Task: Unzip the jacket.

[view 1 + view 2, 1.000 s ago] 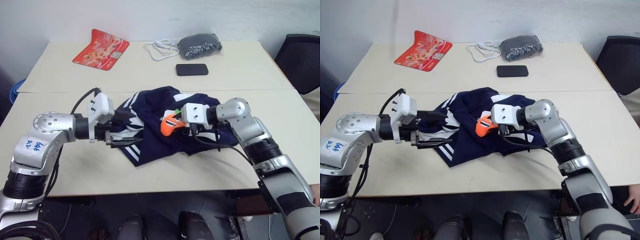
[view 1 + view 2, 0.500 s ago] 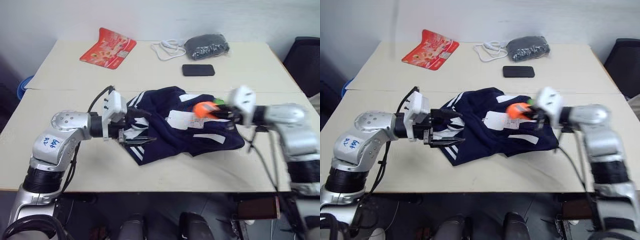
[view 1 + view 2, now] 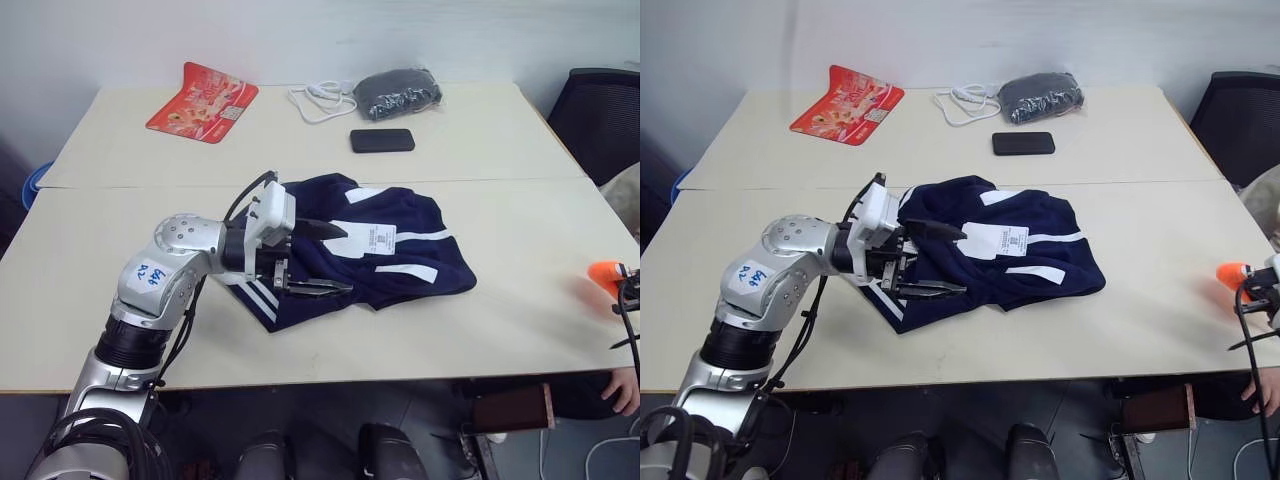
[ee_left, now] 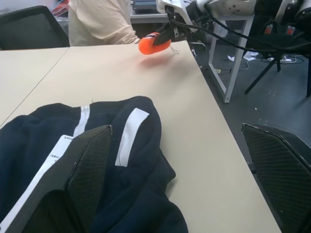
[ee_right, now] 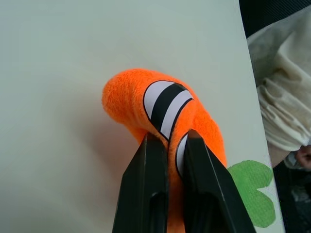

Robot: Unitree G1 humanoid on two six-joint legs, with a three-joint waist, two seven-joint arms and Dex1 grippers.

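Left gripper (image 3: pixel 930 260) spread wide, empty, black fingers over the near-left part of the crumpled navy-blue fabric jacket with white stripes (image 3: pixel 990 255) mid-table. Right gripper (image 5: pixel 167 145) nearly closed, pinching an orange plush carrot toy (image 5: pixel 160 109); seen from the left wrist beside a person's beige sleeve (image 4: pixel 99 22) at the cream tabletop's (image 3: pixel 1160 310) far right edge.

Bare beige tabletop (image 3: pixel 520 300) lies open between the crumpled navy-blue fabric jacket (image 3: pixel 380 255) and the orange plush carrot (image 3: pixel 603 274) at the right edge. The black phone (image 3: pixel 382 140), white coiled cable (image 3: pixel 320 98), dark grey plastic-wrapped bundle (image 3: pixel 400 90) and red packet (image 3: pixel 202 101) crowd the far table.
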